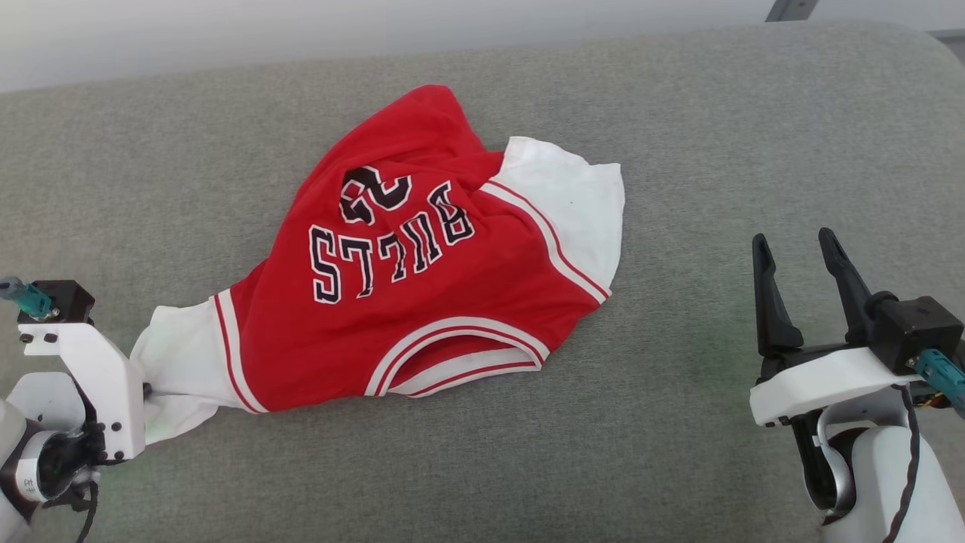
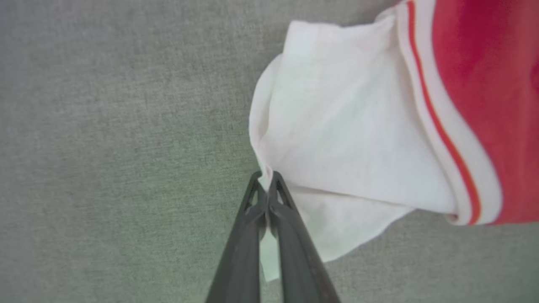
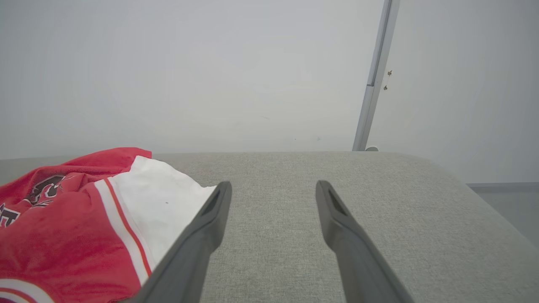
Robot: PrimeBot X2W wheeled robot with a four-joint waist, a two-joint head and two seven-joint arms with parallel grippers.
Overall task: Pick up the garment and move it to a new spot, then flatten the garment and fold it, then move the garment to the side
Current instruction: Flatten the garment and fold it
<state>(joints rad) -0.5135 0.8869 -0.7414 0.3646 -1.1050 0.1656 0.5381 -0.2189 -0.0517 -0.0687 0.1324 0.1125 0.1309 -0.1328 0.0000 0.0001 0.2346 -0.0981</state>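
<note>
I am inspecting the first step, the pick-up. The garment [image 1: 422,302] is lying crumpled, lettering up, near the middle of the grey cushion [image 1: 678,113]. My left gripper [image 2: 266,181] is pinching the edge of the near white sleeve [image 2: 337,126]. Its fingers are pressed together with a fold of cloth caught between the tips. The rest of the shirt is resting on the cushion, not yet lifted. My right gripper [image 1: 793,240] is hovering with its fingers apart, holding nothing, well apart from the far white sleeve [image 1: 573,196].

Assessment: the grasp is made and the lift is not begun. I am judging that the next move calls for a slow rise of the left arm, since the pinch takes only a thin edge and may slip. The right gripper would need to come in on the far sleeve to share the load.
</note>
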